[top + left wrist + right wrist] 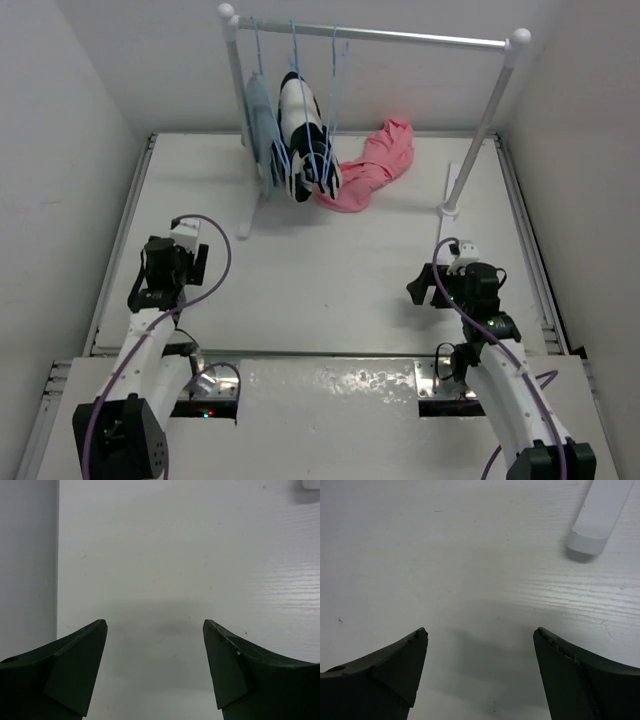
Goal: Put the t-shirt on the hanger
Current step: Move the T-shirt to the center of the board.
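Note:
The salmon-pink t-shirt (pixel 372 166) lies crumpled on the white table at the back, under the rack and right of centre. A thin light-blue hanger (pixel 333 100) hangs empty on the rail just left of it, its lower end close to the shirt's left edge. I cannot tell whether they touch. My left gripper (pixel 178 262) is open and empty over bare table at the left; the left wrist view (pixel 155 625) shows only table between its fingers. My right gripper (pixel 440 280) is open and empty at the right, as the right wrist view (pixel 480 632) also shows.
A white clothes rack (pixel 375 35) stands across the back. A pale blue-grey garment (pixel 260 125) and a black-and-white patterned garment (pixel 305 135) hang on its left part. One rack foot (pixel 592 517) is ahead of my right gripper. Walls close both sides.

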